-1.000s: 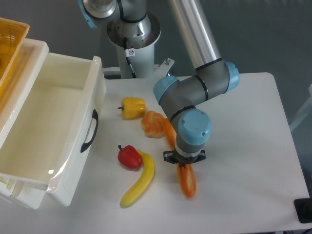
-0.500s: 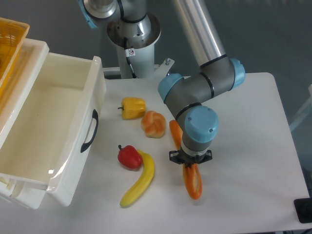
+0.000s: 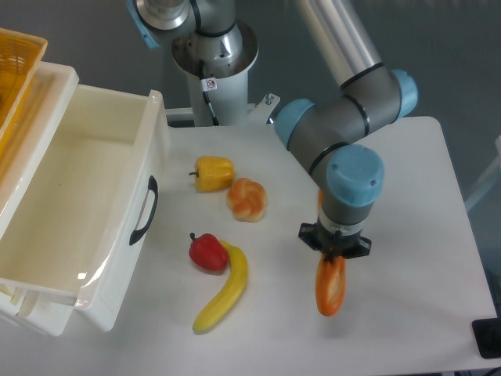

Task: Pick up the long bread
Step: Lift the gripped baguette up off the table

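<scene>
The long bread [image 3: 330, 285] is a glossy orange-brown baguette. It hangs under my gripper [image 3: 335, 252], lengthwise toward the camera, right of the middle of the white table [image 3: 423, 235]. Its near end and a sliver of its far part show; the rest is hidden behind the blue wrist. My gripper is shut on the long bread, and its fingers are mostly covered by the wrist and flange.
A round golden bun [image 3: 246, 199], a yellow pepper [image 3: 213, 172], a red pepper [image 3: 207, 251] and a yellow banana [image 3: 223, 288] lie to the left of the gripper. A large white bin [image 3: 86, 204] stands at the left, with a yellow basket [image 3: 16, 70] behind it.
The gripper has moved to the right with the long bread in it, away from the bun and the banana. The other objects have not moved.
</scene>
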Motion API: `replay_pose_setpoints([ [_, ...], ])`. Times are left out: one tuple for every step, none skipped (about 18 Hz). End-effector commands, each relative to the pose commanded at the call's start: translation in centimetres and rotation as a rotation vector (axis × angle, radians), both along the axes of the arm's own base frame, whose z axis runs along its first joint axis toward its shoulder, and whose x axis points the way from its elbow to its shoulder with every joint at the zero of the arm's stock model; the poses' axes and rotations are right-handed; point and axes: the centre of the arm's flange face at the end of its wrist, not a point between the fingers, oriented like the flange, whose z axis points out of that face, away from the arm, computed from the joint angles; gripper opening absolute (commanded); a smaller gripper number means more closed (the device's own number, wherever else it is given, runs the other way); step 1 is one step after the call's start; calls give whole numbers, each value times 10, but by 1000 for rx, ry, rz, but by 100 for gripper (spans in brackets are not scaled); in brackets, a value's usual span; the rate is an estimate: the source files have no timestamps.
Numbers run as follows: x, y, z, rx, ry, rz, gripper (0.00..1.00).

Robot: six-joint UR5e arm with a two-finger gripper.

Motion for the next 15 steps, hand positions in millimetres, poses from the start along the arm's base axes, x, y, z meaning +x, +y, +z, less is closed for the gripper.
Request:
replay_pose_setpoints([
  [-5,-4,4,2,-3,3,0],
  [-10,-8,9,0,-7,9,0],
  [-15,-10,17,13,-14,0,0],
  [-19,-14,24,21,-29,-10,0],
  [-23,-19,34,29,-33,-18,0],
  [-24,-22,39,28,-34,-22,0],
  [-25,-25,42,26,-33,-25,0],
  [-24,-26,48,29,-26,-27,0],
  [-23,-28,49,28,-25,-31,0],
  [-23,-29,52,28,-20,-39,0],
  [-24,-31,55,31,-17,-38,0],
  [-24,-33,54,30,-20,-35,0],
  [-24,-34,54,26,-23,-36,0],
  [-23,-34,53,24,-27,-39,0],
  [-23,-34,53,22,-28,-42,0],
])
